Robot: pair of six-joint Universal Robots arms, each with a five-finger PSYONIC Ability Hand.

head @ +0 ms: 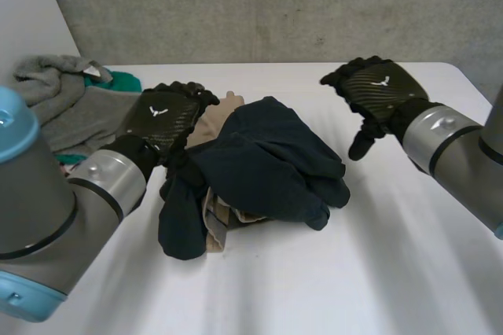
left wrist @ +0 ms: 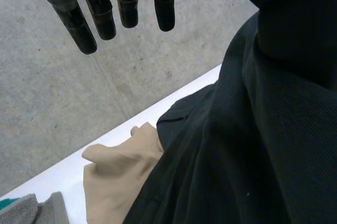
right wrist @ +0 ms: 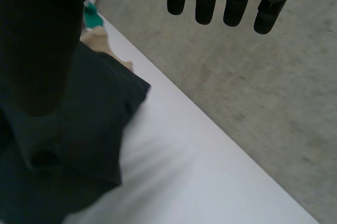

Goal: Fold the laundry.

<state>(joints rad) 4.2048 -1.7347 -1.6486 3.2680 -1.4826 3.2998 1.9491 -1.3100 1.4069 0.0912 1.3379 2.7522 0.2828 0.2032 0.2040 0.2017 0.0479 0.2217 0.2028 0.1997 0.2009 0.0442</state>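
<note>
Head view: my left hand (head: 169, 115) is open, fingers straight, over the left side of the dark blue cloth (head: 271, 158), mid-table (head: 354, 272). My right hand (head: 377, 91) hangs loose and open toward the far right corner, with wide white table along the near edge.

High head view, wrist views near garment (head: 271, 154)

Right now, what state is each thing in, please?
Dark garment: crumpled, unfolded, on top.
Beige garment: crumpled, partly under the dark one.
Grey garment: bunched, unfolded, lying apart.
Left hand: open, at the dark garment's side.
Right hand: open, holding nothing.
</note>
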